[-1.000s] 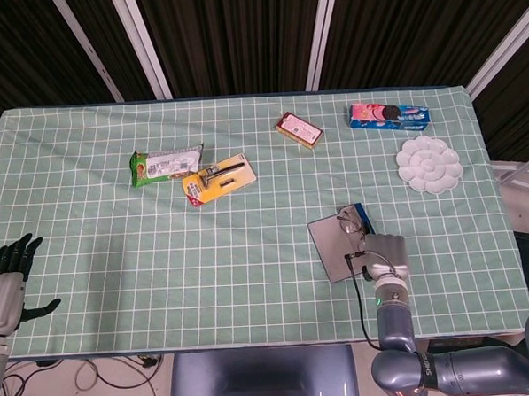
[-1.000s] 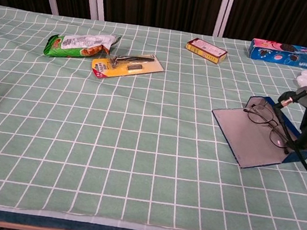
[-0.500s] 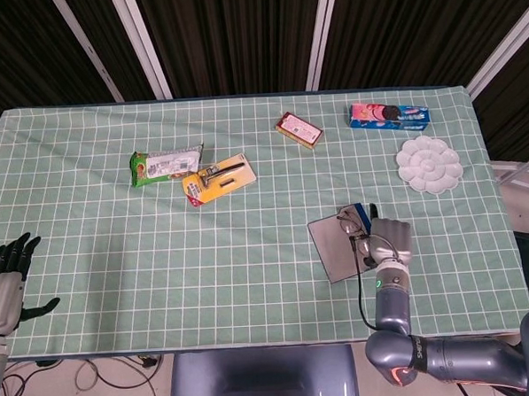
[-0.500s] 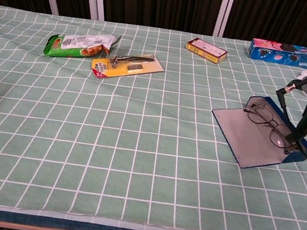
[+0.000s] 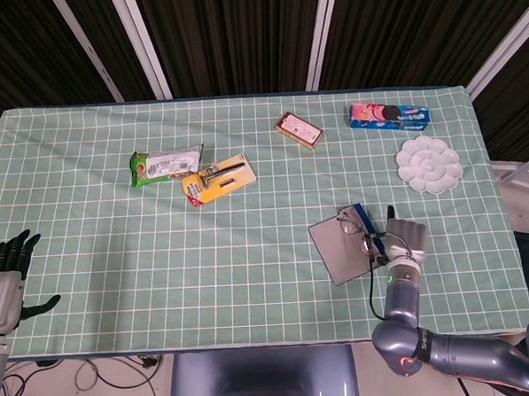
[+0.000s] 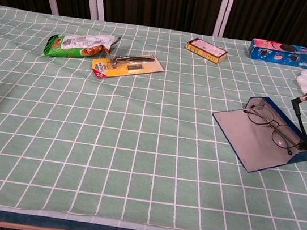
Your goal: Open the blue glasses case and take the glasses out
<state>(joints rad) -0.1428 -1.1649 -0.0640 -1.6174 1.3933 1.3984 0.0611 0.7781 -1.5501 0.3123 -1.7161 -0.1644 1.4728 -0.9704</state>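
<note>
The blue glasses case [image 6: 258,142] lies open with the thin wire-framed glasses [image 6: 270,125] inside, my right hand [image 5: 405,238] just right of it, grip unclear, my left hand [image 5: 6,275] spread empty.

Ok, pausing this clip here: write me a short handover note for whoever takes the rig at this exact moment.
Left hand: idle at the near-left table edge, fingers apart, holding nothing.
Right hand: just right of the blue glasses case; nothing visibly held, though finger contact with the case can't be judged.
Case: lies open, grey lid flat on the cloth.
Glasses: resting in the open case.
Done: case opened.
Left: grasp the glasses and lift them out, probably with the right hand since it is closest.
</note>
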